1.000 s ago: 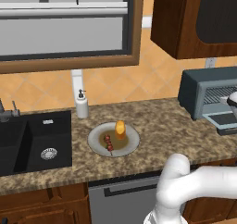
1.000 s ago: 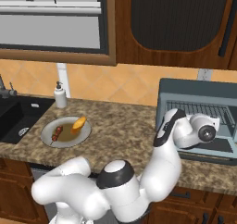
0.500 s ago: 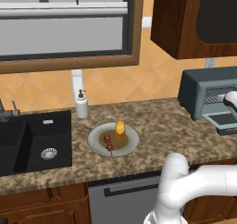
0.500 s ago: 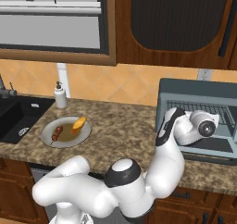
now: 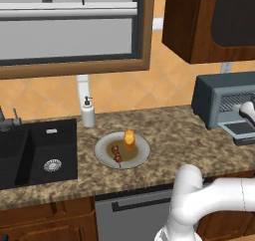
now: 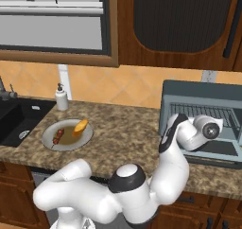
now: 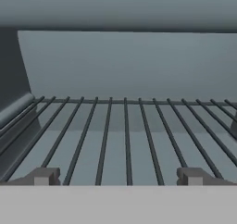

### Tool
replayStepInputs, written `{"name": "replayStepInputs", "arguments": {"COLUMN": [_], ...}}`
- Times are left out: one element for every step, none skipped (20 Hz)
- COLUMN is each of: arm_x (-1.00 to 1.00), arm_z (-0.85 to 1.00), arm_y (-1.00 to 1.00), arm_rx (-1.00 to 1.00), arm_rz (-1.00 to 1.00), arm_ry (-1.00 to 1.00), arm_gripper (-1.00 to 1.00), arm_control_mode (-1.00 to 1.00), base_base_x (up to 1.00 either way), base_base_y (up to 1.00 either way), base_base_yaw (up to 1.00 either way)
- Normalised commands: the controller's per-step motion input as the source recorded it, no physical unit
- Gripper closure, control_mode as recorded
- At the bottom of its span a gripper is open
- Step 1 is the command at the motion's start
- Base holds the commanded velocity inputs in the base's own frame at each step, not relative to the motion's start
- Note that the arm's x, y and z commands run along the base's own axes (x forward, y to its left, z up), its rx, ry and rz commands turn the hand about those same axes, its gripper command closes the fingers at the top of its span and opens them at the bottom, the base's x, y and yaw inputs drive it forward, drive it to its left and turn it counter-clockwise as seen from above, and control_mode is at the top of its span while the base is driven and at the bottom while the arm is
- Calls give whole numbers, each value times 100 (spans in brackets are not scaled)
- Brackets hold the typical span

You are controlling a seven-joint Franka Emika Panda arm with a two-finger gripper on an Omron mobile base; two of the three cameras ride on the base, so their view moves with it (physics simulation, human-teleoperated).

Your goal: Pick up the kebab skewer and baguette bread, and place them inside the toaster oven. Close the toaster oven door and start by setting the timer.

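Observation:
The toaster oven stands at the counter's right end with its door folded down flat. My gripper is open and empty at the oven's mouth, and its fingertips frame the bare wire rack. In the base views the white hand hovers just over the lowered door. Far to the left on a grey plate lie the kebab skewer and the orange-yellow baguette bread, seen from the other side as skewer and bread.
A white soap dispenser stands by the wall beside the black sink. Dark wood cabinets hang above the oven. The speckled counter stretches between plate and oven.
The hand has edged slightly forward at the oven's mouth. The plate, skewer and bread have not moved.

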Motion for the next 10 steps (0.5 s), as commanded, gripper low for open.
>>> {"name": "replayStepInputs", "arguments": {"arm_x": [0,0,0,0,0,0,0,0,0,9], "arm_z": [-15,-15,-14,-14,-12,-11,-9,-5,0,0], "arm_y": [0,0,0,0,0,0,0,0,0,0], "arm_rx": [0,0,0,0,0,0,0,0,0,0], "arm_rz": [0,0,0,0,0,0,0,0,0,0], "arm_ry": [5,5,5,5,4,4,4,3,0,0], "arm_gripper": [-100,-100,-100,-100,-100,-100,-100,-100,-100,-100], "arm_control_mode": [-100,-100,-100,-100,-100,-100,-100,-100,-100,-100], "base_base_x": [0,0,0,0,0,0,0,0,0,0], "base_base_y": [0,0,0,0,0,0,0,0,0,0], "base_base_yaw": [0,0,0,0,0,0,0,0,0,0]}}
